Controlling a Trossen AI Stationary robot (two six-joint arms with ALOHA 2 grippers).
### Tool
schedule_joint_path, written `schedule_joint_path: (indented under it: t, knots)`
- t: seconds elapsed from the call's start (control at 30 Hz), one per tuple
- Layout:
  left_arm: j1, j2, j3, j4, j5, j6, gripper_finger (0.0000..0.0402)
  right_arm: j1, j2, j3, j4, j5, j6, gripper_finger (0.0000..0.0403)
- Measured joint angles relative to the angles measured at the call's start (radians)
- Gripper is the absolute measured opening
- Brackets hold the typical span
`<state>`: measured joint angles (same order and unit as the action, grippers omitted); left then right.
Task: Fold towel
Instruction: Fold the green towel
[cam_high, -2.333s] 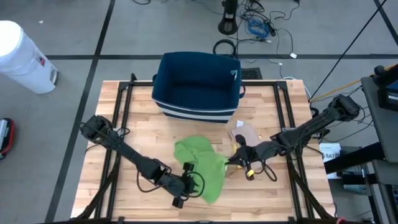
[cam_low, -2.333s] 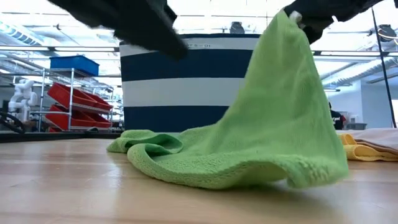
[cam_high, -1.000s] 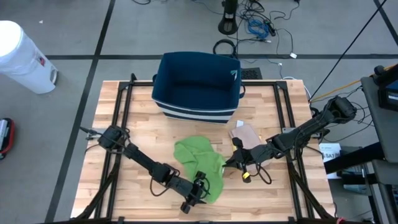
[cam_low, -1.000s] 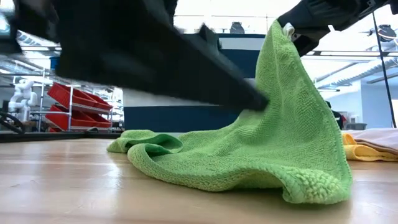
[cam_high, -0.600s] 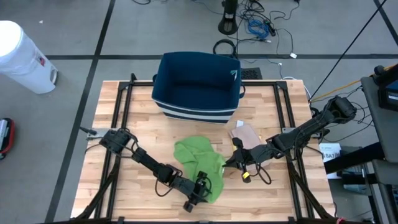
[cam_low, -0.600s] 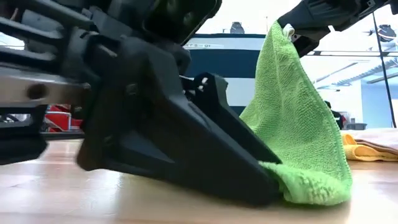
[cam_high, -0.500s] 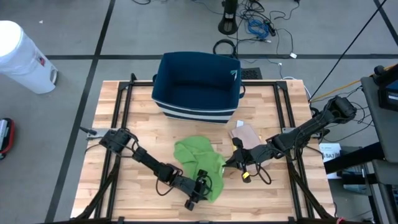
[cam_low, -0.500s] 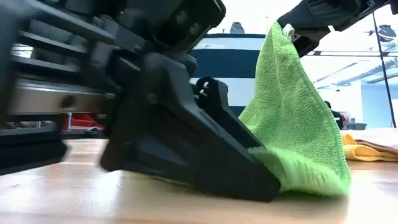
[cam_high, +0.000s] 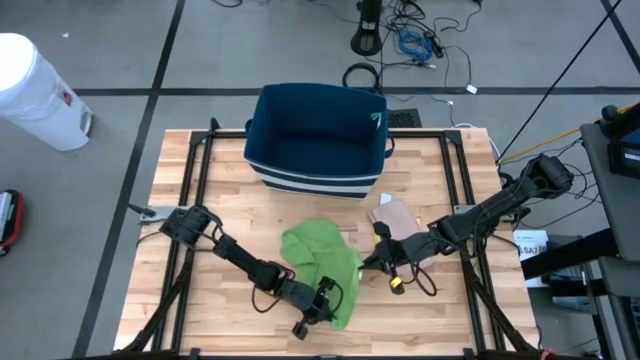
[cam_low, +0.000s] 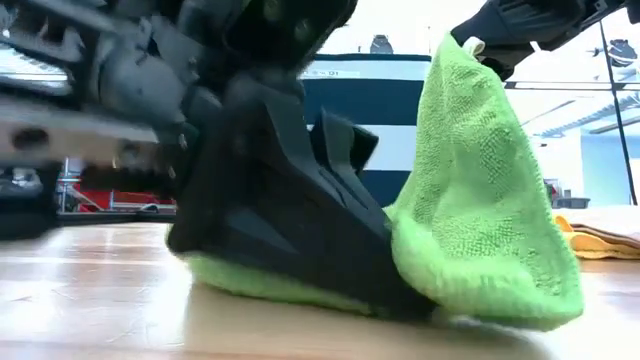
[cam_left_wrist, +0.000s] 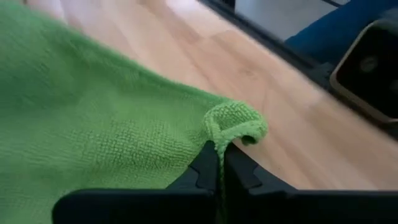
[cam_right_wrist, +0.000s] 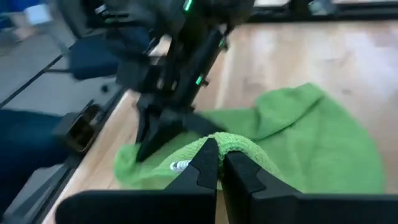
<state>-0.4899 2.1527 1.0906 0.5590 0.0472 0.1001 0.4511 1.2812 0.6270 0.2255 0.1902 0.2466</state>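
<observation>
A green towel (cam_high: 318, 255) lies crumpled on the wooden table, in front of the basket. My left gripper (cam_high: 334, 297) is low at the towel's near end and is shut on its near corner (cam_left_wrist: 239, 121). My right gripper (cam_high: 371, 262) is at the towel's right side, shut on a raised corner (cam_low: 462, 55). From that corner the towel hangs down like a tent (cam_low: 480, 200). The far part of the towel rests flat on the table. My left gripper (cam_left_wrist: 219, 155) pinches the towel's near corner, a curled hemmed edge (cam_left_wrist: 219, 138), between its two fingertips. The fingers slant down and lie close to the table. The corner stays low at the tabletop. My right gripper (cam_right_wrist: 216, 154) pinches a hemmed edge (cam_right_wrist: 233, 143) at the towel's right corner. It holds that corner lifted clear of the table, and the cloth hangs below it down to the table.
A navy, white-striped basket (cam_high: 318, 135) stands at the table's far middle. A tan cloth (cam_high: 394, 214) and a yellow cloth (cam_low: 590, 240) lie to the right of the towel. A white bin (cam_high: 35, 90) stands on the floor at the far left.
My left gripper has come down to the tabletop at the towel's near end and taken hold of the near corner. The towel's near edge has bunched up against its fingers. The corner raised in my right gripper has stayed where it was.
</observation>
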Motion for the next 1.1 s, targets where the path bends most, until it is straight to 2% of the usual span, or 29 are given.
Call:
schedule_joint_path:
  t: [0.13, 0.27, 0.4, 0.53, 0.9, 0.97, 1.1]
  knots:
    - [-0.018, -0.075, 0.000, -0.005, 0.001, 0.021, 0.0004, 0.000, 0.000, 0.000, -0.025, -0.117, 0.012, 0.0000]
    - [-0.053, -0.198, 0.000, -0.036, -0.003, 0.076, 0.0003, 0.011, 0.000, 0.000, -0.008, -0.304, -0.007, 0.0000]
    - [-0.086, -0.348, 0.000, -0.102, -0.070, 0.149, 0.0002, 0.036, -0.004, 0.000, 0.100, -0.486, -0.111, 0.0000]
    - [-0.110, -0.484, 0.001, -0.169, -0.138, 0.209, 0.0002, 0.043, -0.042, 0.000, 0.211, -0.572, -0.214, 0.0000]
    - [-0.118, -0.705, 0.001, -0.158, -0.157, 0.359, 0.0001, 0.041, -0.265, 0.000, 0.402, -0.586, -0.535, 0.0000]
    - [-0.112, -0.729, 0.001, -0.143, -0.168, 0.391, 0.0001, 0.039, -0.316, 0.000, 0.417, -0.567, -0.580, 0.0000]
    - [-0.094, -0.763, 0.001, -0.142, -0.242, 0.427, 0.0001, 0.026, -0.407, 0.000, 0.402, -0.452, -0.617, 0.0000]
